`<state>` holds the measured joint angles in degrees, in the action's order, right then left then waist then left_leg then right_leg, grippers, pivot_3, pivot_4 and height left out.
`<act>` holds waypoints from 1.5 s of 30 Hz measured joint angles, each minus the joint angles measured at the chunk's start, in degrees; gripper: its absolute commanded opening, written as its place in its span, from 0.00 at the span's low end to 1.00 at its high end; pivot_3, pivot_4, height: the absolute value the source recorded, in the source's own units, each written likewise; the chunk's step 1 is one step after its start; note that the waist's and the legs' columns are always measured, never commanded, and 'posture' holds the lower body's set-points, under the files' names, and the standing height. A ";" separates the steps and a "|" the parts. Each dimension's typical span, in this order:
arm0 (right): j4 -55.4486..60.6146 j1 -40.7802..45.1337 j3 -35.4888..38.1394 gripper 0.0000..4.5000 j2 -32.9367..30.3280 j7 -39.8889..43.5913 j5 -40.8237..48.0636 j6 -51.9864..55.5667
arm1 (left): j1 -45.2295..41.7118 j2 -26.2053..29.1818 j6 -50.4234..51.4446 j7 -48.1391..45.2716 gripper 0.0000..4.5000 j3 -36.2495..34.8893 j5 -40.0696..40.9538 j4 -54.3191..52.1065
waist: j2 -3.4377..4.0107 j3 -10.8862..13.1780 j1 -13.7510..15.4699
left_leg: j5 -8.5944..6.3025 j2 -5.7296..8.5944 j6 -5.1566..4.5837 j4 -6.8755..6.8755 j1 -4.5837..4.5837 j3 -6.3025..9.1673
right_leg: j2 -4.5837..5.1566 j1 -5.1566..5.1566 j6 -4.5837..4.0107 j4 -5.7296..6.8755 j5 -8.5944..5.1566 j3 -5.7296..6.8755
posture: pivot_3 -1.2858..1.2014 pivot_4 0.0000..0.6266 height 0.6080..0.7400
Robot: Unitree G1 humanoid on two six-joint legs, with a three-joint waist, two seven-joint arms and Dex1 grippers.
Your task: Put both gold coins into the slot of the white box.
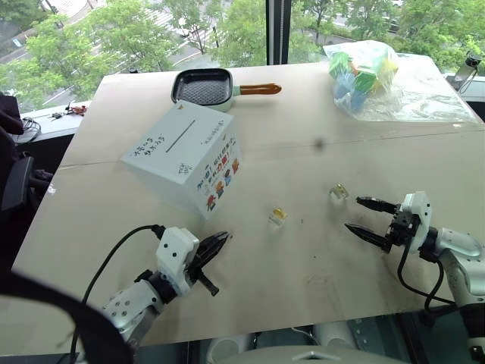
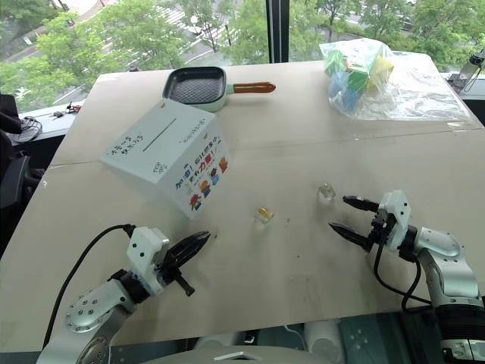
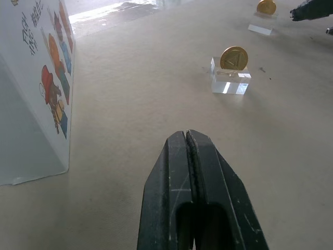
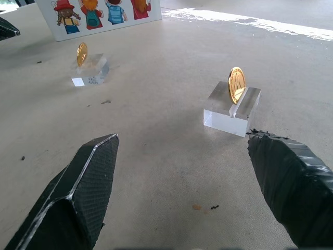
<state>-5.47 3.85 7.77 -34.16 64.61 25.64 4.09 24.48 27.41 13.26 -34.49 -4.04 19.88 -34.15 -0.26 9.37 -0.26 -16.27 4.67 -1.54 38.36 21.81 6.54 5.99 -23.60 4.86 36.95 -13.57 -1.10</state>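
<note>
Head camera, left eye view: the large white cardboard box with dark Japanese writing and a row of colourful cartoon figures on one side sits on the pale beige counter. The slot, a thin straight dark line, runs across the plain white upper face of the box. Two small shiny gold coins stand on edge in clear acrylic blocks on the counter. The nearer gold coin stands near the box, off the figure side. The farther gold coin stands beyond the first, well apart from the box. The left gripper hovers over the counter near the box, in front of its lower corner, jaws pressed together. The right gripper is well apart from the box, just beside the farther coin, jaws spread wide and pinching nothing. A square dark grill pan with an orange handle lies behind the box. A clear plastic bag of coloured blocks lies well apart from the box.

Left wrist view: the black left fingers are closed flat together. The box's figure side is near them.

Right wrist view: the black right fingers stand wide apart. Both coins remain in their blocks.
</note>
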 measured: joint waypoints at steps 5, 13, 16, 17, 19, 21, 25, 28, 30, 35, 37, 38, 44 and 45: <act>0.13 -0.42 0.39 0.94 0.02 -1.34 0.04 -0.12 | -1.16 0.04 1.14 0.19 0.00 0.03 0.53 -0.21 | 0.00 0.00 0.02 | 0.00 0.00 0.01 0.00 0.00 0.01 | 0.00 0.00 0.00 0.00 0.00 0.01 | 0.52 0.24 0.85; 0.19 0.02 0.56 0.94 0.02 -2.27 0.14 -0.16 | -1.82 0.05 2.66 0.93 0.00 0.07 0.58 -1.31 | 0.00 0.00 -0.05 | 0.01 0.00 0.02 0.00 0.00 0.00 | -0.01 0.00 0.00 0.01 0.00 0.00 | 0.52 0.24 0.85; 0.19 0.02 0.56 0.94 0.02 -2.32 0.20 -0.16 | -1.81 0.05 2.79 1.04 0.00 0.07 0.58 -1.32 | 0.00 0.00 -0.03 | 0.01 0.00 0.02 0.00 0.00 0.00 | 0.00 0.00 0.00 0.01 0.00 0.00 | 0.52 0.24 0.85; 0.19 0.02 0.56 0.94 0.02 -2.35 0.23 -0.15 | -1.82 0.04 2.85 1.08 0.00 0.07 0.59 -1.33 | 0.00 0.00 -0.02 | 0.01 0.00 0.02 0.00 0.00 0.00 | 0.00 0.00 0.00 0.01 0.00 0.00 | 0.52 0.24 0.85; 0.19 0.03 0.56 0.94 0.02 -2.66 0.38 0.06 | -1.86 0.01 3.06 1.25 0.00 0.08 0.61 -1.44 | 0.00 0.00 -0.03 | 0.01 0.00 0.02 0.00 0.00 0.00 | 0.00 0.00 0.00 0.01 0.00 0.00 | 0.52 0.24 0.85; 0.19 0.37 0.56 0.94 0.15 -3.96 0.39 0.65 | -1.96 0.01 3.31 1.28 0.00 0.08 0.65 -1.67 | 0.00 0.00 -0.05 | 0.01 0.00 0.02 0.00 0.00 0.00 | 0.00 0.00 0.00 0.01 0.00 -0.01 | 0.52 0.24 0.85; 1.13 4.13 1.81 0.94 1.84 -9.79 0.73 3.08 | -3.43 0.79 4.16 -0.61 0.00 0.09 3.61 -3.69 | 0.00 0.00 -0.23 | 0.02 0.00 0.03 0.00 0.00 0.00 | 0.00 -0.01 0.00 0.02 0.00 -0.01 | 0.52 0.24 0.85; 4.43 5.71 1.95 0.94 2.98 -11.91 1.78 5.13 | -5.50 2.11 6.33 -2.59 0.00 0.08 8.07 -5.74 | 0.01 0.00 -0.21 | 0.02 -0.01 0.03 0.00 0.01 0.04 | -0.01 -0.01 0.00 0.02 0.00 0.03 | 0.52 0.24 0.85; 6.96 6.26 1.04 0.94 4.07 -14.00 1.86 7.27 | -8.29 2.71 8.25 -3.00 0.00 0.09 10.84 -6.46 | 0.01 0.00 -0.11 | 0.02 0.00 0.04 0.00 0.03 0.07 | -0.01 -0.02 0.00 0.03 0.01 0.06 | 0.52 0.24 0.85; 8.31 7.22 -3.37 0.94 6.51 -19.42 -2.56 9.00 | -14.63 4.33 11.78 -3.18 0.00 0.86 14.32 -8.33 | 0.01 -0.01 -0.21 | 0.03 0.02 0.05 0.00 0.02 0.05 | -0.01 -0.03 0.00 0.03 0.01 0.03 | 0.52 0.24 0.85; 8.31 7.34 -4.09 0.94 7.09 -21.14 -3.93 9.10 | -15.70 4.68 12.61 -3.03 0.00 1.40 14.66 -8.49 | 0.01 -0.01 -0.23 | 0.03 0.02 0.05 0.00 0.02 0.05 | -0.02 -0.05 0.00 0.04 0.01 0.02 | 0.52 0.24 0.85; 8.30 7.49 -4.55 0.94 7.50 -22.32 -4.97 9.08 | -16.16 5.00 13.02 -2.92 0.00 1.77 14.63 -8.49 | 0.01 0.00 -0.27 | 0.03 0.02 0.05 0.00 0.02 0.04 | -0.02 -0.06 0.00 0.05 0.01 0.01 | 0.52 0.24 0.85; 8.29 7.55 -4.98 0.74 8.96 -26.57 -8.13 8.98 | -16.27 6.08 13.90 -2.78 0.00 2.39 14.41 -8.52 | 0.01 0.00 -0.34 | 0.03 0.02 0.06 0.00 0.02 0.02 | -0.03 -0.08 0.00 0.08 0.01 -0.01 | 0.52 0.24 0.85; 8.29 7.47 -4.99 0.66 8.96 -26.66 -8.31 8.97 | -16.09 6.08 13.89 -2.77 0.00 2.39 14.29 -8.52 | 0.01 0.00 -0.34 | 0.03 0.02 0.06 0.00 0.02 0.02 | -0.04 -0.08 0.00 0.08 0.01 -0.01 | 0.52 0.24 0.85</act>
<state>2.82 11.33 2.78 -25.20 37.95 17.33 13.06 8.38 33.49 27.15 -37.27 -1.65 34.18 -42.66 -0.25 9.37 -0.60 -16.23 4.69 -1.48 38.35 21.83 6.56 5.96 -23.68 4.86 37.03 -13.56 -1.11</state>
